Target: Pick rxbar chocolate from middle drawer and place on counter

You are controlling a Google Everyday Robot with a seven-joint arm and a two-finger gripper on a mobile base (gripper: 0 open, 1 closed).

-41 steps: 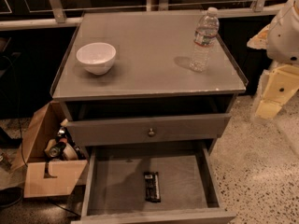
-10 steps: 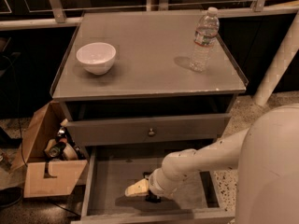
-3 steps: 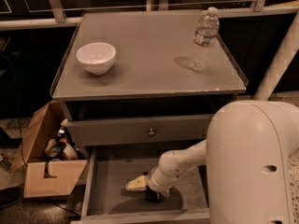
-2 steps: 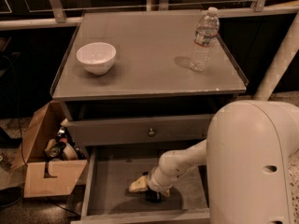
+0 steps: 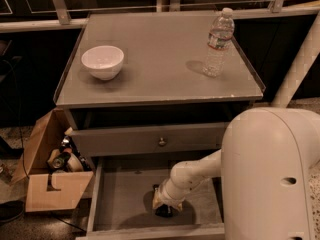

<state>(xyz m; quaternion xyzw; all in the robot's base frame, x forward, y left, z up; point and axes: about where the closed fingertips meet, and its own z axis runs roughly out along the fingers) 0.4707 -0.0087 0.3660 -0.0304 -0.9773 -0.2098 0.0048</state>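
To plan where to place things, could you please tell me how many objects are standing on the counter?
2: a white bowl at the left and a water bottle at the right. The gripper is down in the middle drawer, not on the counter.

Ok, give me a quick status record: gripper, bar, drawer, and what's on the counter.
gripper: down inside the middle drawer, near the middle of its floor
rxbar chocolate: only a dark sliver shows under the gripper, the rest is hidden
middle drawer: pulled open
counter: no bar on it yet
white bowl: on the counter's left side
water bottle: upright on the counter's right side
cardboard box: on the floor, left of the cabinet
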